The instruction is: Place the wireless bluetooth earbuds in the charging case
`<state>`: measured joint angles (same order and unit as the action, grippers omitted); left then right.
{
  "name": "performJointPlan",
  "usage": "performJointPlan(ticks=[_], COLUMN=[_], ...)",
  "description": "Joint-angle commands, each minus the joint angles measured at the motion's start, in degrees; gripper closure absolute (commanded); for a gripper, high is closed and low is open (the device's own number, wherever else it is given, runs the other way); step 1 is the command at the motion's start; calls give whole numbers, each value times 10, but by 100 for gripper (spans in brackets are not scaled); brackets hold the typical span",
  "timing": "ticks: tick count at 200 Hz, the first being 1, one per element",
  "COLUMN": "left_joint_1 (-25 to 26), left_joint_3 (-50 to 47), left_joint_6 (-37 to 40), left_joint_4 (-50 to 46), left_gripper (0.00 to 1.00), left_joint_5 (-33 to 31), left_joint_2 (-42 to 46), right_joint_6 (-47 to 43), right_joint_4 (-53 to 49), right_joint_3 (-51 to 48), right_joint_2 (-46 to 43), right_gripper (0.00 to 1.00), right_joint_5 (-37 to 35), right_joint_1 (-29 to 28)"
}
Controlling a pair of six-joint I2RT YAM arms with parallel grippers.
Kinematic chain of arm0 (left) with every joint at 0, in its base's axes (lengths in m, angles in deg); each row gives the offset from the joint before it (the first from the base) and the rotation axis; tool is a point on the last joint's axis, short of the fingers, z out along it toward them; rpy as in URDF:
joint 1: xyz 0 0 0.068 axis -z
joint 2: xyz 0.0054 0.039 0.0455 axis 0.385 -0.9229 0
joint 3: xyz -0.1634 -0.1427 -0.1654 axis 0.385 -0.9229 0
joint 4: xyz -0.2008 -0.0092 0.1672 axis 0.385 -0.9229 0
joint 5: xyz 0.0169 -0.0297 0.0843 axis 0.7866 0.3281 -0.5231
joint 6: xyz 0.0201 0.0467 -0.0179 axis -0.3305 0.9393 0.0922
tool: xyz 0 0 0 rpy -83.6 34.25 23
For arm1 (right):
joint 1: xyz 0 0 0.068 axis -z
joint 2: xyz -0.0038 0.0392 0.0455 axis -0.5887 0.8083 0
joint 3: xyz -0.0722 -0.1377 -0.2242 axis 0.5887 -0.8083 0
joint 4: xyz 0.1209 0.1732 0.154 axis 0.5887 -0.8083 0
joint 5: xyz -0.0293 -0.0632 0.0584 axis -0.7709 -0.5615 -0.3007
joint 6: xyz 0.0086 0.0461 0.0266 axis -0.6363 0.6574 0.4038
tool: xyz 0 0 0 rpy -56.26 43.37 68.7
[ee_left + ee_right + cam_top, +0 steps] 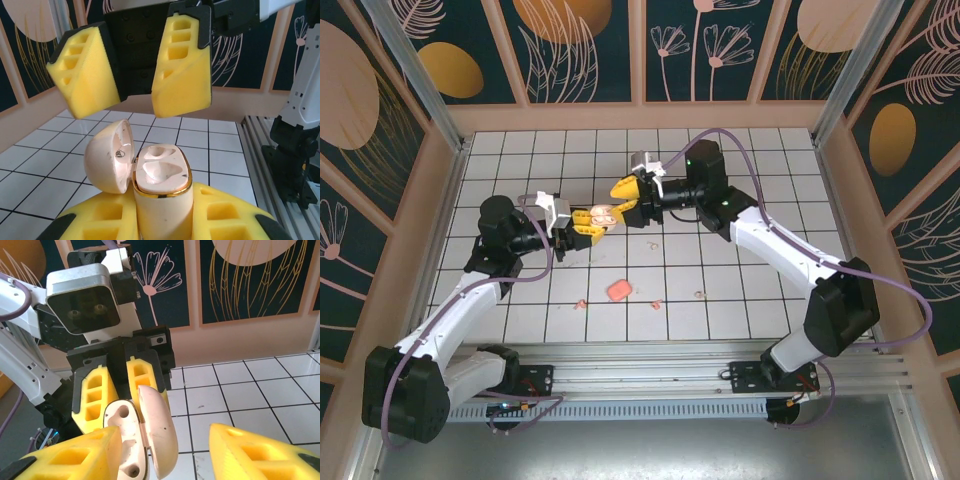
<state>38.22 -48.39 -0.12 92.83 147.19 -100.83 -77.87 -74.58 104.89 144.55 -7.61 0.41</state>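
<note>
- Between the left gripper's (pixel 592 222) yellow foam fingers sits the charging case (pixel 162 175), pale pink with a gold rim, clamped by its lower body and held upright above the white tiled table (pixel 770 160).
- The case's lid (pixel 110 157) is swung open to one side, and both moulded sockets in the top of the case look empty in the left wrist view.
- Directly opposite the case's open top is the right gripper (pixel 131 75). Its two yellow fingers are spread apart with nothing between them, and they do not touch the case.
- In the right wrist view, the case and its open lid stand just beyond that gripper's own fingertips (pixel 75 455).
- Well below the case in the overhead view, toward the arm bases, the earbuds (pixel 656 303) lie loose on the tiles as tiny pink bits scattered apart from each other.
- Among them, also nearer the bases than the held case, lies a second pink case (pixel 618 290), flat on the table.
</note>
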Motion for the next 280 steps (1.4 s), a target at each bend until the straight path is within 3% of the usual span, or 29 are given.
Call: performJointPlan(ticks=[1, 25, 57, 131, 161, 185, 225, 280], left_joint_1=[3, 3, 3, 4, 4, 4, 3, 4], left_joint_3=[-9, -23, -32, -49, -48, -48, -50, -47], left_joint_6=[-26, -33, -39, -50, -51, -50, -52, -41], left_joint_4=[41, 50, 49, 61, 61, 59, 59, 31], left_gripper=[82, 83, 83, 83, 84, 83, 83, 84], left_joint_5=[-22, -51, -79, -107, -106, -106, -109, -122], left_joint_2=[4, 10, 6, -7, -17, -20, -23, -16], right_joint_6=[45, 82, 130, 309, 339, 355, 360, 354], right_joint_4=[59, 86, 43, -312, -429, -468, -446, -420], right_joint_3=[-21, -50, -71, -55, -75, -117, -173, -105], right_joint_2=[-34, -59, -92, -109, -94, -90, -67, 40], right_gripper=[50, 50, 50, 53, 52, 52, 51, 51], right_joint_5=[-35, -76, -160, -440, -451, -446, -452, -432], right_joint_1=[4, 5, 5, 8, 18, 30, 40, 39])
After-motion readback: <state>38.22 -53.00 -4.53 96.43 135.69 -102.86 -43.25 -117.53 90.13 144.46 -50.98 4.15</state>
